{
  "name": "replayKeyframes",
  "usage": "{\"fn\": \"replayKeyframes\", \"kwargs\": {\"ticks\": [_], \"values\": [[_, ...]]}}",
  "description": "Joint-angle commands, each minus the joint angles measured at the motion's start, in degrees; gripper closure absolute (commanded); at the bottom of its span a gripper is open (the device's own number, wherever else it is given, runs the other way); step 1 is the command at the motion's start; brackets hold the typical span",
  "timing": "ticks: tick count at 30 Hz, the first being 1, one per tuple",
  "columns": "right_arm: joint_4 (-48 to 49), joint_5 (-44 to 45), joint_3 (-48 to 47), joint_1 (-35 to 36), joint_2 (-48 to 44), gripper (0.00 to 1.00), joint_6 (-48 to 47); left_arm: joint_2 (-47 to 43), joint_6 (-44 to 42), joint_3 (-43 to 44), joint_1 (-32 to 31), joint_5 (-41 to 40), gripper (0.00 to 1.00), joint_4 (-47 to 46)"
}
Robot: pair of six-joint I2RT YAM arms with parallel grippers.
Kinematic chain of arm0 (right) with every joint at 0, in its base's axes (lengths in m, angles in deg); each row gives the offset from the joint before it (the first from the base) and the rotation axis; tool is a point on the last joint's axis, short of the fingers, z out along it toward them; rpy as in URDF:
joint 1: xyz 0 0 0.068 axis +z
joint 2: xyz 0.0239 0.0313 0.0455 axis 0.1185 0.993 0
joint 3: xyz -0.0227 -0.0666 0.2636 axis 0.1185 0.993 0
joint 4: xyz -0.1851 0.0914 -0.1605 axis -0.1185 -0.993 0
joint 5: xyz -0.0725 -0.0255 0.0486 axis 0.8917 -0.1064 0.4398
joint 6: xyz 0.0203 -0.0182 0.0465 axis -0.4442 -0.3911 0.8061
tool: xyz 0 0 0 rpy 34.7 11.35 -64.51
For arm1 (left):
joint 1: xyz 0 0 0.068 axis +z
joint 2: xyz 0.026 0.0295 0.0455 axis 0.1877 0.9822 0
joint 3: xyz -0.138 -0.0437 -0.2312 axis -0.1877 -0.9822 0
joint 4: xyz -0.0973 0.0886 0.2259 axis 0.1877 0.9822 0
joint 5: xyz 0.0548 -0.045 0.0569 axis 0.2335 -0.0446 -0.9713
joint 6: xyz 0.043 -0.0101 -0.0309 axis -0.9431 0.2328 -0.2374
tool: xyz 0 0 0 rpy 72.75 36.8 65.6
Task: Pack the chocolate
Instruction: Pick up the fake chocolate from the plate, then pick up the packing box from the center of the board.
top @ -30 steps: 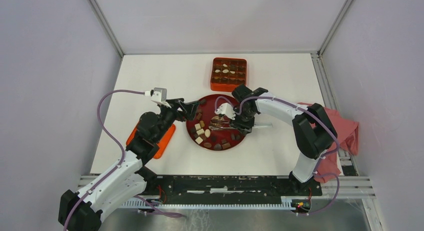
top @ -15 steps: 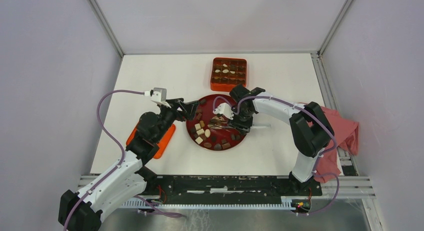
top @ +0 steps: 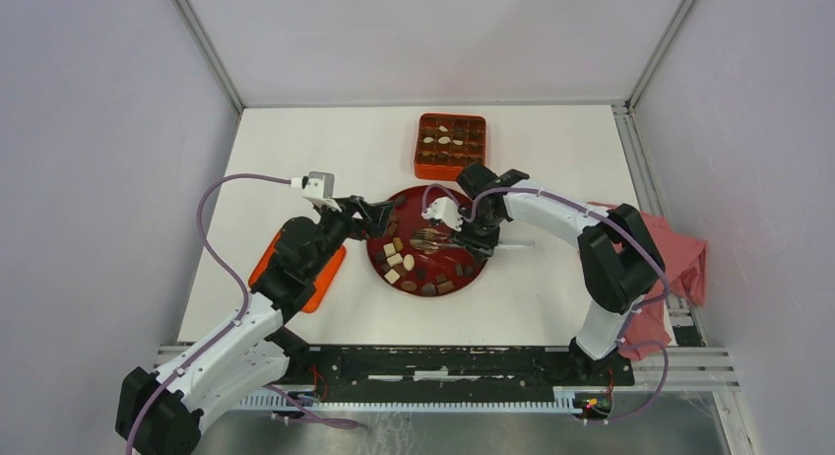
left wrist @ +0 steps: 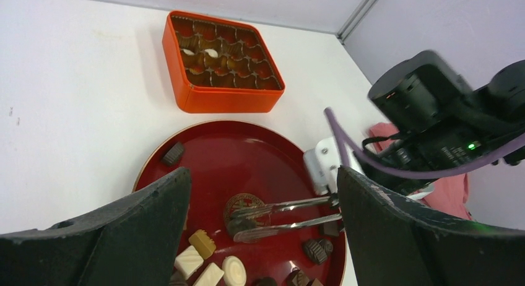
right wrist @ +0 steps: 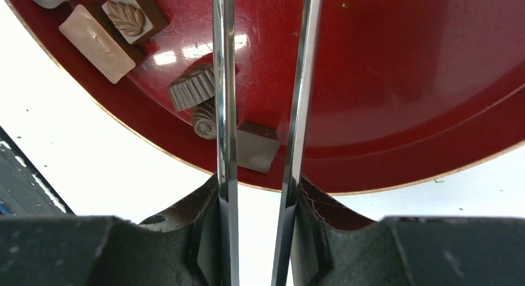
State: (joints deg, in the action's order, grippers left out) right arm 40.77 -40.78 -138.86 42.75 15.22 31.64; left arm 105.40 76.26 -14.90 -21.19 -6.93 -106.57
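Clamps tongs (right wrist: 224, 63) in right gripper (right wrist: 259, 205), holds left gripper (left wrist: 261, 174) wide above dark, tan, cream moulded chocolate (left wrist: 202, 243) on plate (left wrist: 247, 156).

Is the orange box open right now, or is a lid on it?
Open: the top and left wrist views look straight into the orange box. Its gridded compartments are uncovered, and some hold chocolates.

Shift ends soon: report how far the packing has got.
Done: a few pieces sit in the box. In hand: the right fingers clamp tongs around a dark piece on the plate. Remaining: many loose pieces there.
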Motion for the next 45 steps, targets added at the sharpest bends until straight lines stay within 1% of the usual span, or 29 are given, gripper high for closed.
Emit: {"fn": "replayKeyframes", "kwargs": {"ticks": [1, 6, 12, 14, 18, 21, 24, 26, 27, 29, 34, 36, 38, 39, 43, 45], "values": [[1.99, -4.19, 0.43, -2.59, -4.90, 1.00, -0.03, 2.11, 1.97, 3.45, -0.19, 0.66, 0.08, 1.60], [2.19, -10.92, 1.49, -6.96, -7.30, 1.00, -1.26, 4.61, 1.92, 7.26, -0.21, 0.65, 0.07, 4.94], [3.05, -15.53, 3.53, -12.20, -10.19, 1.00, -2.06, 10.89, 0.49, 15.16, 0.12, -1.58, 0.06, 9.58], [3.67, -16.33, 4.68, -13.65, -10.95, 1.00, -2.22, 14.78, 0.88, 18.88, 1.14, -1.68, 0.05, 11.72], [4.37, -17.34, 5.32, -15.92, -12.00, 1.00, -2.15, 25.28, 2.08, 27.93, 3.00, -0.89, 0.06, 17.05], [4.40, -17.66, 4.59, -17.74, -12.61, 1.00, -2.20, 30.75, 2.10, 31.13, 3.79, -0.37, 0.06, 16.46], [4.59, -19.30, 4.36, -19.64, -13.07, 1.00, -2.10, 36.48, 2.49, 34.99, 5.37, 1.84, 0.06, 16.40], [4.86, -20.00, 4.60, -20.58, -13.22, 1.00, -2.10, 41.09, 2.49, 38.95, 6.30, 3.36, 0.07, 17.28], [5.05, -20.25, 4.68, -21.08, -13.36, 1.00, -2.10, 43.51, 2.35, 41.26, 6.67, 3.51, 0.08, 19.34], [5.32, -20.44, 4.94, -22.00, -13.83, 1.00, -2.09, 48.71, 1.65, 46.81, 6.95, 2.53, 0.11, 23.20], [5.74, -21.40, 4.74, -24.04, -14.41, 1.00, -2.00, 61.36, -0.18, 61.23, 6.96, -1.03, 0.24, 33.24], [5.47, -21.67, 4.04, -24.74, -14.42, 1.00, -2.00, 65.17, -0.65, 66.02, 6.93, -1.71, 0.28, 34.63], [5.46, -22.07, 3.66, -25.56, -14.88, 1.00, -1.89, 68.47, -1.24, 69.71, 6.96, -2.18, 0.34, 35.91], [5.59, -22.29, 3.65, -25.93, -15.09, 1.00, -1.78, 70.76, -1.69, 71.62, 6.89, -2.44, 0.39, 36.66], [6.10, -23.06, 4.83, -26.90, -15.83, 1.00, -1.52, 77.69, -3.46, 79.22, 6.94, -3.22, 0.45, 41.05], [6.37, -23.25, 5.52, -27.28, -16.25, 1.00, -1.35, 80.65, -4.14, 82.06, 6.95, -3.21, 0.46, 42.28]]}}
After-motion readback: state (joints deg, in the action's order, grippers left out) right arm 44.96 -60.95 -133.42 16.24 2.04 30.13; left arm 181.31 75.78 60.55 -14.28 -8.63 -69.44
